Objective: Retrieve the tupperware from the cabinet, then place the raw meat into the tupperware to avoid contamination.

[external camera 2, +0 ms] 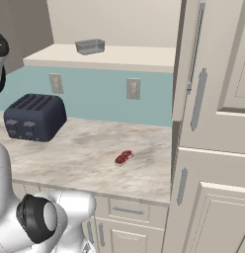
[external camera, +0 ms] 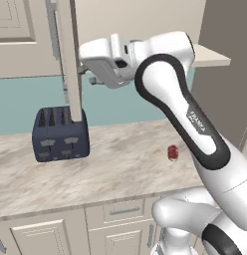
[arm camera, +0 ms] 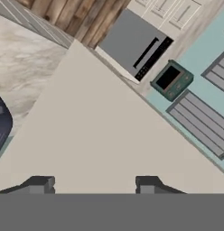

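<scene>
The tupperware (external camera 2: 90, 46), a small grey open box, stands on the cabinet's beige shelf (external camera 2: 119, 58). The cabinet door (external camera: 69, 60) hangs open and shows edge-on. My gripper (external camera: 93, 78) is up beside that door edge, about level with the shelf. In the hand view my gripper (arm camera: 93, 185) is open: its fingertips (arm camera: 39, 184) stand apart over a plain beige panel, with nothing between them. The raw meat (external camera: 172, 153) (external camera 2: 124, 157), a tiny red chunk, lies on the marble counter (external camera: 120, 164) toward the right.
A dark blue toaster (external camera: 61, 134) (external camera 2: 35, 117) stands on the counter's left, just below the open door. A tall beige unit (external camera 2: 213, 148) with long grey handles bounds the counter's right side. Two wall outlets (external camera 2: 133, 88) sit on the teal backsplash.
</scene>
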